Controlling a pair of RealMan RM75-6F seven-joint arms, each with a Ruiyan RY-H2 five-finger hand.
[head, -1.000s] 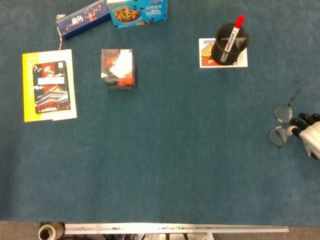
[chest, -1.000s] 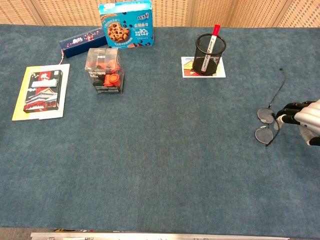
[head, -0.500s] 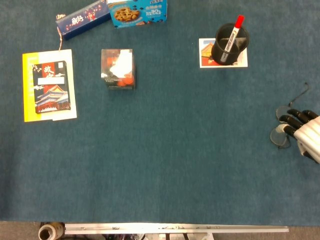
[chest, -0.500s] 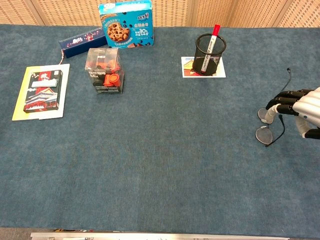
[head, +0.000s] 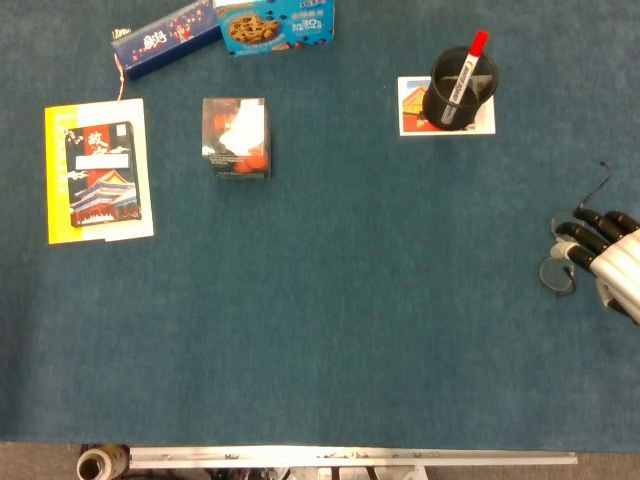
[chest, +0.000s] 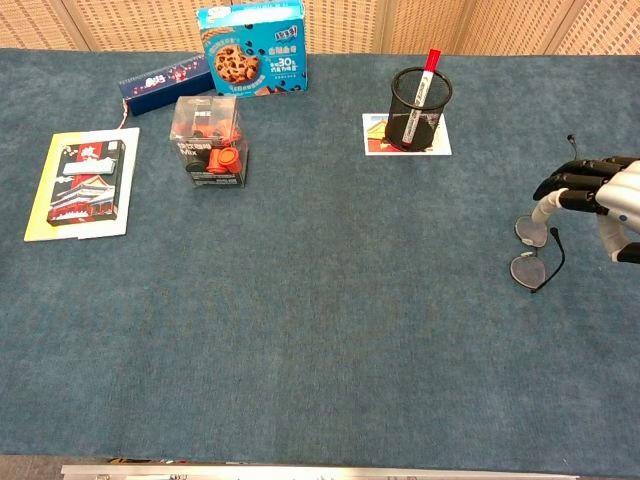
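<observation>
A pair of thin-framed glasses (head: 557, 278) (chest: 525, 270) lies at the right edge of the blue table cloth. My right hand (head: 605, 250) (chest: 595, 195) reaches in from the right and hovers over them, its dark fingers and thumb above the upper lens. The lower lens and one thin temple stick out free. In the head view the upper lens is hidden under the fingers. My left hand shows in neither view.
A black mesh pen holder (head: 460, 90) (chest: 418, 100) with a red-capped marker stands on a picture card at the back right. A clear box of orange parts (head: 236, 137), a cookie box (head: 275, 25), a long blue box (head: 165, 38) and a booklet (head: 100, 172) sit at the left.
My right hand has risen above the glasses. The glasses turned a little, their temple tip swinging away to the right.
</observation>
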